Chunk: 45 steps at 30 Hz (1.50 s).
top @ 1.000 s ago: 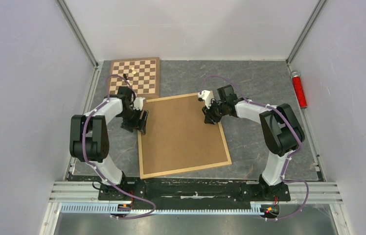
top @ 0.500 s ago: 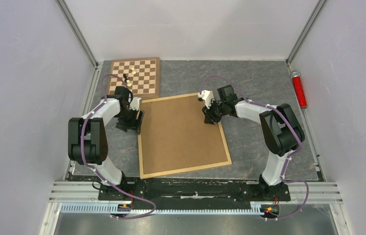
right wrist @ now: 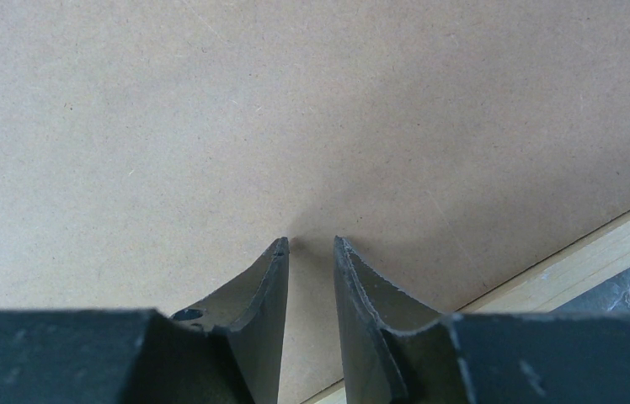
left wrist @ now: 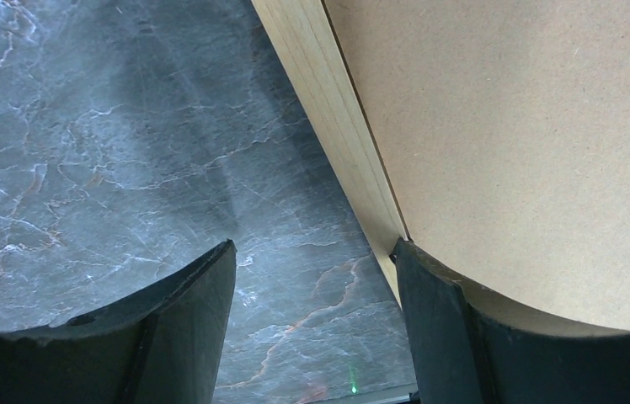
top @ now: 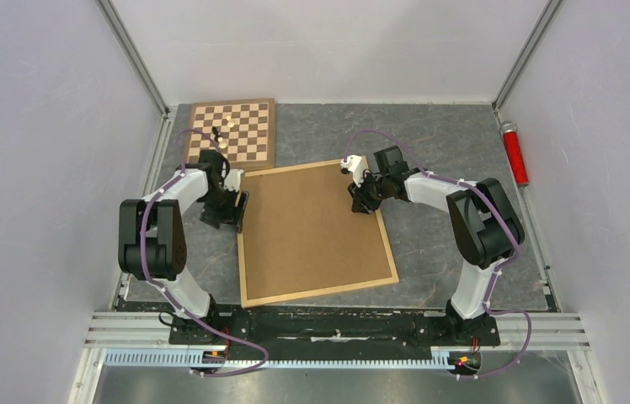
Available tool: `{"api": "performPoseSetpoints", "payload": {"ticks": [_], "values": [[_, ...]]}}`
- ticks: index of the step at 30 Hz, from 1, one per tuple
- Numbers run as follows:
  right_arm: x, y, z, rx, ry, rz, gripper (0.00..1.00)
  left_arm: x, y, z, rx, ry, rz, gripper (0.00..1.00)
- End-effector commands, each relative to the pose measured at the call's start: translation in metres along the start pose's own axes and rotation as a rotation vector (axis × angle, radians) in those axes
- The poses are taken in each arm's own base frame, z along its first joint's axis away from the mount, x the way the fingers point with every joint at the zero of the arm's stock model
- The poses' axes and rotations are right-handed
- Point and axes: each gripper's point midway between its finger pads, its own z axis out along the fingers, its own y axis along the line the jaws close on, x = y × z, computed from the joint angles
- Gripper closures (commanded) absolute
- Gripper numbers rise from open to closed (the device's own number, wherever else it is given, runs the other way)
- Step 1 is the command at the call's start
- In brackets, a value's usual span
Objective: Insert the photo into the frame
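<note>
Your left gripper (left wrist: 312, 252) stands wide at the left edge of the frame (left wrist: 333, 109), one finger at the wood strip, the other over the grey table (left wrist: 84, 126) beside it. The frame lies flat, a brown backing board (top: 312, 227) filling it. Your right gripper (right wrist: 310, 244) sits over that board near the frame's far right corner, jaws narrowly apart, holding nothing.
</note>
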Motion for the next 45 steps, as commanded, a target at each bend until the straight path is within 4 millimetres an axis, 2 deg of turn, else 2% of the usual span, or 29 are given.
{"api": "performPoseSetpoints", "payload": {"ticks": [1,22,45], "values": [[0.085,0.043,0.005,-0.114,0.268,0.178,0.71,-0.001,-0.005,0.003,0.03,0.002,-0.006,0.25],[0.085,0.043,0.005,-0.111,0.27,0.178,0.71,-0.004,-0.017,0.006,0.063,0.006,0.02,0.25],[0.086,0.042,0.005,-0.111,0.269,0.18,0.71,0.005,-0.005,0.009,0.002,0.038,0.042,0.25]]}}
